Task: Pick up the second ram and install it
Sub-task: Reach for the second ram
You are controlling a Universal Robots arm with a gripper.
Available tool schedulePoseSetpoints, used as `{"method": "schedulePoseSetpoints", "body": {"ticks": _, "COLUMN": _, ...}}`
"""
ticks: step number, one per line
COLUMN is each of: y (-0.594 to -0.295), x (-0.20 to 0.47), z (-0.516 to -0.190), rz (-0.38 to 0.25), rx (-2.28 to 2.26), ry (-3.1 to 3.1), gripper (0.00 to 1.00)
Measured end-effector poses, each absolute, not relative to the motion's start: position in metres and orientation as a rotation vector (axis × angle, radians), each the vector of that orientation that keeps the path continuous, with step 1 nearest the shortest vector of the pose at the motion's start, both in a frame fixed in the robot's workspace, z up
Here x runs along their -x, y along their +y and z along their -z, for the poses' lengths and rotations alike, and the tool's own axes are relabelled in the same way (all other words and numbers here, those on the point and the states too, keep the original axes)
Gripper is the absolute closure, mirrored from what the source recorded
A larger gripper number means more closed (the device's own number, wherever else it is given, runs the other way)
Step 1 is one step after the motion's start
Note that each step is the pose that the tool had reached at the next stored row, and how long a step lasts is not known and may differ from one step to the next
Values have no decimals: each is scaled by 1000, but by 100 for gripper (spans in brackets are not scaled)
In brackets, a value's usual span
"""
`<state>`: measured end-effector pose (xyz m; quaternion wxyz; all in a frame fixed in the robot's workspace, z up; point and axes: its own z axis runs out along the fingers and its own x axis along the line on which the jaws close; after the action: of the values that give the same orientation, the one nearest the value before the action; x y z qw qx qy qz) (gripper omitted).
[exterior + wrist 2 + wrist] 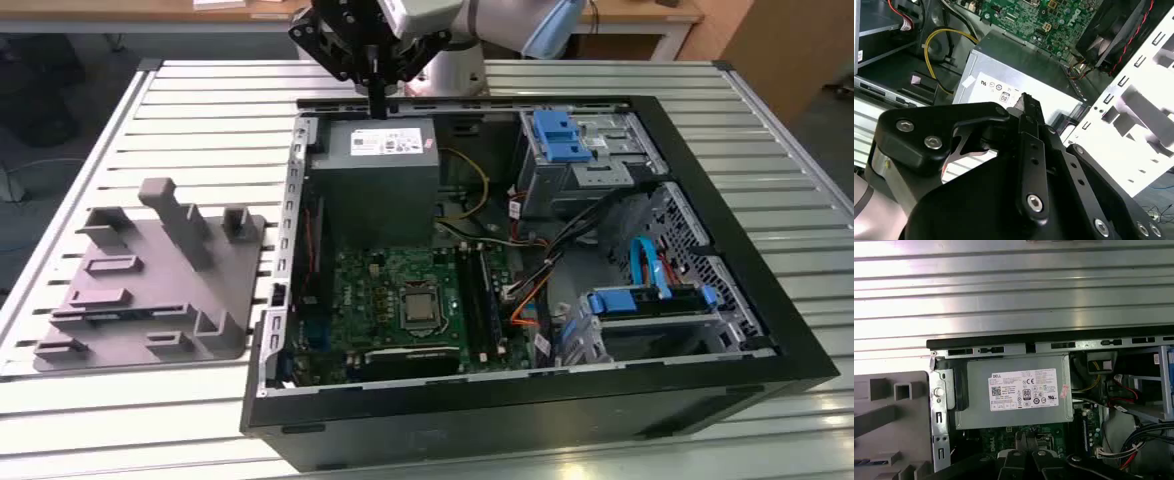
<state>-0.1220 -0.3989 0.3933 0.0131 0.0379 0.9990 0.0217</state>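
Empty gripper over the open computer case (694,160): pick-up of the second ram and installation are not yet done.

The end effector (380,100) hangs above the power supply (979,410) at the far side of the case in the exterior view. Its jaws are pressed together on nothing. The memory slots (483,295) on the motherboard (387,290) lie well apart from it; seating calls for the stick's edge aligned lengthwise over a free slot. The gray slotted tray (147,290) stands on the bench (214,110) beside the case. Writing: a white printed label (1024,390) with barcode and certification marks sits on the power supply.
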Motion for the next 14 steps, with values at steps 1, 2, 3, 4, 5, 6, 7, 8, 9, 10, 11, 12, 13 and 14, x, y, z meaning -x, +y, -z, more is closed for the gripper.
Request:
{"method": "schedulePoseSetpoints", "body": {"ticks": 1, "y": -399, "x": 122, "z": -393, "rz": -68, "rx": -118, "ry": 3113, "gripper": 90}}
{"method": "schedulePoseSetpoints", "body": {"ticks": 2, "y": -399, "x": 122, "z": -393, "rz": -68, "rx": -118, "ry": 3113, "gripper": 90}}
{"method": "schedulePoseSetpoints", "body": {"ticks": 3, "y": -399, "x": 122, "z": -393, "rz": -68, "rx": -118, "ry": 3112, "gripper": 90}}
{"method": "schedulePoseSetpoints", "body": {"ticks": 4, "y": -399, "x": 122, "z": -393, "rz": -68, "rx": -118, "ry": 3113, "gripper": 90}}
{"method": "schedulePoseSetpoints", "body": {"ticks": 5, "y": -399, "x": 122, "z": -393, "rz": -68, "rx": -118, "ry": 3113, "gripper": 90}}
{"method": "schedulePoseSetpoints", "body": {"ticks": 6, "y": -399, "x": 122, "z": -393, "rz": -68, "rx": -118, "ry": 3112, "gripper": 90}}
{"method": "schedulePoseSetpoints", "body": {"ticks": 7, "y": -399, "x": 122, "z": -393, "rz": -68, "rx": -118, "ry": 3112, "gripper": 90}}
{"method": "schedulePoseSetpoints", "body": {"ticks": 8, "y": -399, "x": 122, "z": -393, "rz": -67, "rx": -118, "ry": 3113, "gripper": 90}}
{"method": "schedulePoseSetpoints", "body": {"ticks": 9, "y": -399, "x": 123, "z": -393, "rz": -68, "rx": -118, "ry": 3113, "gripper": 90}}
{"method": "schedulePoseSetpoints", "body": {"ticks": 10, "y": -399, "x": 124, "z": -393, "rz": -68, "rx": -118, "ry": 3112, "gripper": 90}}
{"method": "schedulePoseSetpoints", "body": {"ticks": 11, "y": -399, "x": 125, "z": -393, "rz": -68, "rx": -118, "ry": 3113, "gripper": 90}}
{"method": "schedulePoseSetpoints", "body": {"ticks": 12, "y": -399, "x": 127, "z": -393, "rz": -68, "rx": -118, "ry": 3113, "gripper": 90}}
{"method": "schedulePoseSetpoints", "body": {"ticks": 13, "y": -399, "x": 130, "z": -393, "rz": -68, "rx": -118, "ry": 3113, "gripper": 90}}
{"method": "schedulePoseSetpoints", "body": {"ticks": 14, "y": -399, "x": 132, "z": -393, "rz": -67, "rx": -118, "ry": 3113, "gripper": 90}}
